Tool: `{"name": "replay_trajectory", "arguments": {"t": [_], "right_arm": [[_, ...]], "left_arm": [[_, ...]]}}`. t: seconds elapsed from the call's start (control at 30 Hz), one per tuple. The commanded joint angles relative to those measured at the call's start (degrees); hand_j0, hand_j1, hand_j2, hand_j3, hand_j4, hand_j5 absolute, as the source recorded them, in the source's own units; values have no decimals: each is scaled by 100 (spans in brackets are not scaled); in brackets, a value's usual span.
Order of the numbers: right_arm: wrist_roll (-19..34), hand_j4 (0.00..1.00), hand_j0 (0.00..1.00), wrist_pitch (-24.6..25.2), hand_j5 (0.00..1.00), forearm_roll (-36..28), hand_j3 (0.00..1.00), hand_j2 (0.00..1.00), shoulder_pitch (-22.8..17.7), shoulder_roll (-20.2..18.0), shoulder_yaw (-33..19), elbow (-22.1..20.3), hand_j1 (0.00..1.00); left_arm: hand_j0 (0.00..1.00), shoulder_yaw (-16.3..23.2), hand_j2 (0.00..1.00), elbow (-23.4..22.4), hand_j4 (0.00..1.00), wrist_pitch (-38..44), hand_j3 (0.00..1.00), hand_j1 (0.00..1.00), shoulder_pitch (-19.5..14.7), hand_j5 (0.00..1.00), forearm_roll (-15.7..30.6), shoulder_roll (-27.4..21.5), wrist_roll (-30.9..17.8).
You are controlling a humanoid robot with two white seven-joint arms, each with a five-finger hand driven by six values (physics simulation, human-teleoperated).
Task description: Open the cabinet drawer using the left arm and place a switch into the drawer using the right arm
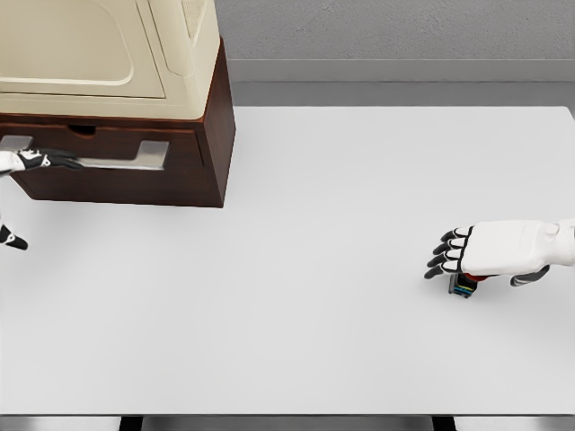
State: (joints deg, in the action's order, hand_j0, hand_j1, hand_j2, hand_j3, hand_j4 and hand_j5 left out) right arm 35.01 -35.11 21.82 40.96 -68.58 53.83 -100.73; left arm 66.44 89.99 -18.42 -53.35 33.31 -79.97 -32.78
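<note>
A small switch [463,285] sits on the white bench [314,341], toward the right side, mostly hidden under the right hand [490,250]. Only a dark boxy body with touches of blue, green and red shows below the palm. The right hand is white with black fingers [446,249] that are extended leftward and side by side, lying over the switch; whether they actually grip it cannot be told. Far across the bench, at upper left, stands a dark brown cabinet [216,135] carrying a cream appliance [108,54]. Its drawer [117,153] has a pale metal handle, and the left hand [36,160] reaches onto that handle, black fingers apparently curled around it.
</note>
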Motion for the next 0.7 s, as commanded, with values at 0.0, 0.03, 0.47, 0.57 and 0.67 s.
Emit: {"name": "replay_trajectory", "arguments": {"t": [0.0, 0.03, 0.47, 0.57, 0.67], "right_arm": [[-1, 100, 100, 11, 100, -20, 100, 100, 0, -6, -4, 0, 100], [-1, 100, 100, 11, 100, -20, 100, 100, 0, -6, -4, -8, 100], [-1, 100, 100, 11, 100, -20, 100, 100, 0, -6, -4, 0, 100], [-1, 100, 100, 11, 100, -20, 100, 100, 0, -6, 5, -8, 100], [-1, 100, 100, 11, 100, -20, 100, 100, 0, -6, -4, -8, 100]], "left_arm": [[100, 62, 100, 10, 100, -56, 100, 100, -9, 100, -114, -54, -18], [100, 71, 100, 10, 100, -74, 100, 100, 0, 100, -114, -63, -18], [100, 194, 100, 256, 100, -329, 100, 100, 9, 100, -88, -353, -158], [100, 246, 100, 274, 100, -425, 100, 100, 9, 100, -79, -423, -193], [100, 281, 100, 362, 100, -531, 100, 100, 9, 100, -79, -511, -222]]}}
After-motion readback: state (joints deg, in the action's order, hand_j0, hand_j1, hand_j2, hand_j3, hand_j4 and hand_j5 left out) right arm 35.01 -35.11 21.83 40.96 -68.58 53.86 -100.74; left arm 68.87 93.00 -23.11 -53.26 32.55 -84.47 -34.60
